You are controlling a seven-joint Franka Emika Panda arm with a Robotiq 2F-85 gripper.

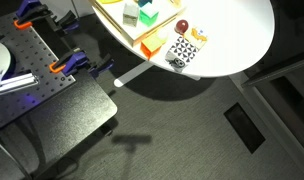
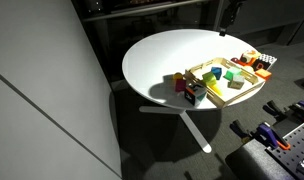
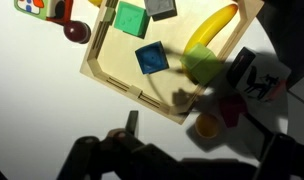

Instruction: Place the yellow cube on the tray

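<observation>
Item: yellow cube, small, resting inside the tray by its rim. In an exterior view it lies inside the tray, near the tan rim. A red ball sits outside the tray, and a black-and-white patterned square lies close to it. The tray is flat and rectangular with a tan floor, and appears in both exterior views. The wrist view shows its contents: a green cube, a blue cube, a grey cube, a long curved yellow piece and the yellow cube. A cluster of dark blocks stands just outside the tray in shadow. The gripper is a dark silhouette along the bottom edge of the wrist view, above bare tabletop, with the near rim of the tray at its 12 o'clock. How far its fingers are spread cannot be told. The red ball shows at 11 o'clock of the gripper, well apart from it. A yellow sliver at the top edge beside the ball is not the cube.
</observation>
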